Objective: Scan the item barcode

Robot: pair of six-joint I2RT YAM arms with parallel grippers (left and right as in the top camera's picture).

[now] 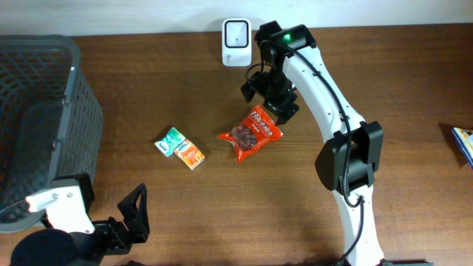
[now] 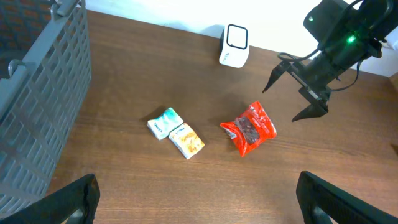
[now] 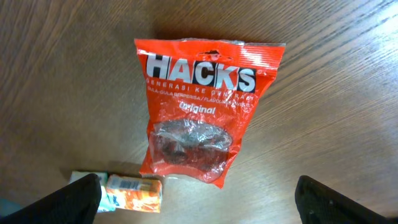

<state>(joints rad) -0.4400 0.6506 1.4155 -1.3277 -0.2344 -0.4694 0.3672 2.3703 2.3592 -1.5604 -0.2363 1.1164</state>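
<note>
A red Hacks candy bag [image 1: 250, 133] [image 2: 249, 128] [image 3: 198, 115] lies flat on the wooden table, printed side up. My right gripper [image 1: 269, 97] [image 2: 300, 92] [image 3: 202, 202] hangs open just above its far end, holding nothing. A white barcode scanner [image 1: 236, 32] [image 2: 234, 45] stands at the table's far edge. An orange packet [image 1: 191, 154] [image 2: 186, 140] [image 3: 134, 192] and a green-and-white packet [image 1: 171, 142] [image 2: 165, 122] lie side by side left of the bag. My left gripper [image 1: 127, 222] [image 2: 199, 199] is open over bare table near the front edge.
A grey mesh basket [image 1: 37, 111] [image 2: 37, 93] takes up the left side of the table. A blue-edged packet [image 1: 464, 144] pokes in at the right edge.
</note>
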